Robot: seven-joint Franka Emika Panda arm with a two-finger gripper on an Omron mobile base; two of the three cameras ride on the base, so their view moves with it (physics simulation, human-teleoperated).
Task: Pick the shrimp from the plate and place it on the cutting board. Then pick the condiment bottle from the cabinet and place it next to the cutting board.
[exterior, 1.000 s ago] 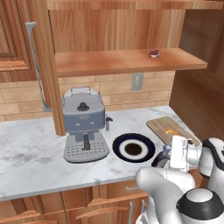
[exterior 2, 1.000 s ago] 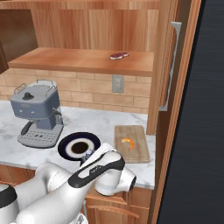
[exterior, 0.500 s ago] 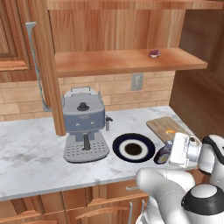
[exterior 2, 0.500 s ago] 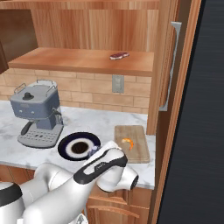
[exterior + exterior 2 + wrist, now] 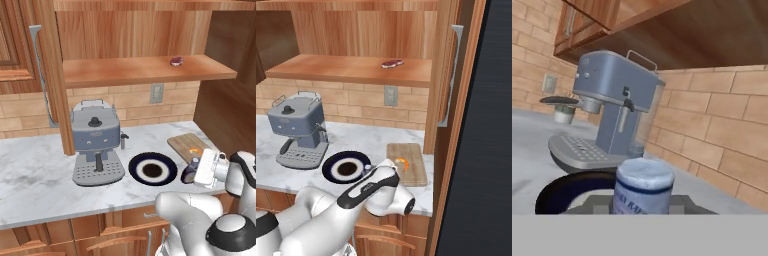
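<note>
Two dark finger tips (image 5: 596,205) of the gripper (image 5: 193,167) stand on both sides of the condiment bottle (image 5: 643,184), and the jaws are pinching it at its upper part. In the hand view the bottle cap is at the top and a band of the label is visible below it.

From the left base view, the bottle (image 5: 188,174) is a small dark shape at the end of the hand. It is low over the marble counter (image 5: 35,170), near the front edge, between the plate (image 5: 152,170) and the cutting board (image 5: 186,142). I cannot tell if its bottom touches the counter.

The shrimp (image 5: 401,163) lies on the cutting board (image 5: 411,167), at the side that is nearer to the plate (image 5: 346,168). The centre of the plate is dark and nothing lies on it.

A grey coffee machine (image 5: 95,142) stands on the counter just to the left of the plate; the hand view has it (image 5: 609,110) behind the dark plate rim (image 5: 562,192).

On the open shelf of the cabinet (image 5: 135,70) lies a small dark red lump (image 5: 176,61), near the right end. A wall socket (image 5: 157,93) sits in the brick wall under the shelf.
</note>
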